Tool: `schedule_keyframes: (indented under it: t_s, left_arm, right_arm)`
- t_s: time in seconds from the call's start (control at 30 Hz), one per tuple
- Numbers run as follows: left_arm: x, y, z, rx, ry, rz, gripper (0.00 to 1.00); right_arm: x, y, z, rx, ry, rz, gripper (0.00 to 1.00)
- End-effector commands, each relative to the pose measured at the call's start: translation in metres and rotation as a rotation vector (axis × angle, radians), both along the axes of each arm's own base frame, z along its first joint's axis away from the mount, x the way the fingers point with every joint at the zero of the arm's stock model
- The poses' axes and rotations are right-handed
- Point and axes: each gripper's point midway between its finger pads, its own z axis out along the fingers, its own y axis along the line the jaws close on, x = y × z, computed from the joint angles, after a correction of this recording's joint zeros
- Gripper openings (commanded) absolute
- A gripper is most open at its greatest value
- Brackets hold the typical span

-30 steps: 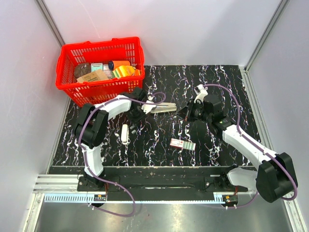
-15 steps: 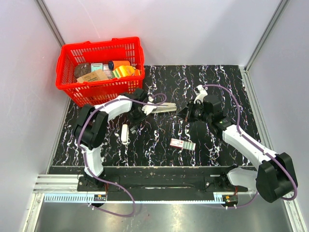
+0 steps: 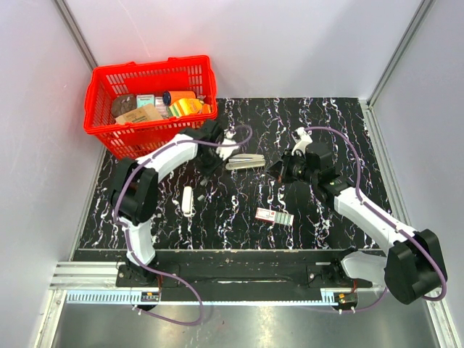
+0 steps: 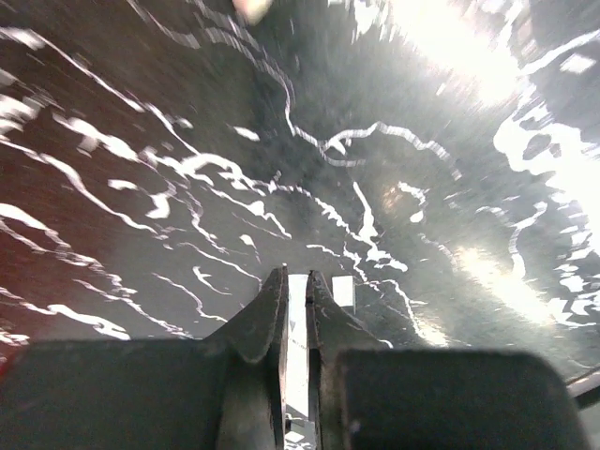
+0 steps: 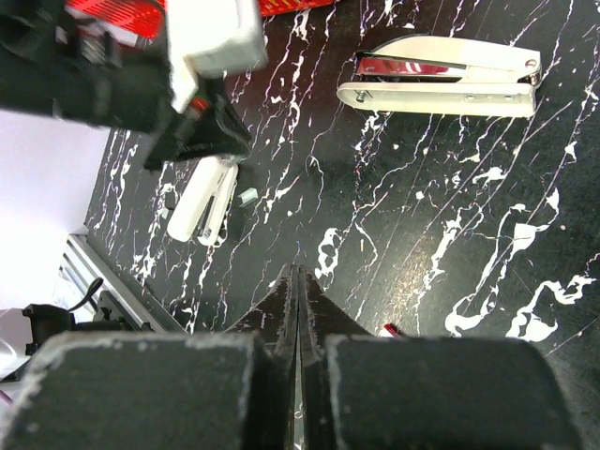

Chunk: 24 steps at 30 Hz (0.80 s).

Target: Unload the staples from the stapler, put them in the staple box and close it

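The grey-silver stapler (image 3: pixel 245 162) lies on the black marbled table between the two arms. In the right wrist view the stapler (image 5: pixel 439 77) shows a chrome magazine under its pale upper arm. My left gripper (image 3: pixel 211 165) hovers just left of it, toward the basket, and is not touching it. Its fingers (image 4: pixel 272 309) are nearly shut, and a thin bright strip (image 4: pixel 297 328) fills the narrow gap between them; whether the strip is staples I cannot tell. My right gripper (image 3: pixel 278 170) hangs to the right of the stapler. In its own view the right gripper (image 5: pixel 296 268) is shut and empty.
A red basket (image 3: pixel 152 67) full of items stands at the back left. A short white bar (image 3: pixel 188 201) lies near the left arm, with a tiny grey piece (image 5: pixel 247 195) beside it. A small red-and-white box (image 3: pixel 274 215) lies in front of the stapler.
My left gripper has moved slightly toward the back and right. The stapler has not moved. The right arm has barely moved.
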Motion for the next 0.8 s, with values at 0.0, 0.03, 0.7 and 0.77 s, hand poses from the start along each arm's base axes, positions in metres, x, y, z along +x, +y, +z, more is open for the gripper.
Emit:
schedule_keyframes:
  t_s: [0.0, 0.03, 0.7, 0.77]
  left_arm:
    - [0.025, -0.047, 0.113, -0.277, -0.170, 0.012, 0.00]
    - [0.027, -0.058, 0.138, -0.351, -0.195, 0.008, 0.00]
    - [-0.051, -0.135, 0.327, -1.302, 0.199, -0.136, 0.04]
    - [-0.051, -0.134, 0.328, -1.311, 0.203, -0.133, 0.03]
  right_arm:
    - [0.003, 0.003, 0.029, 0.021, -0.093, 0.008, 0.00]
    - [0.003, 0.003, 0.036, 0.029, -0.108, 0.011, 0.01]
    - [-0.033, 0.035, 0.184, 0.497, -0.437, 0.243, 0.58]
    - [-0.033, 0.037, 0.189, 0.528, -0.435, 0.251, 0.58]
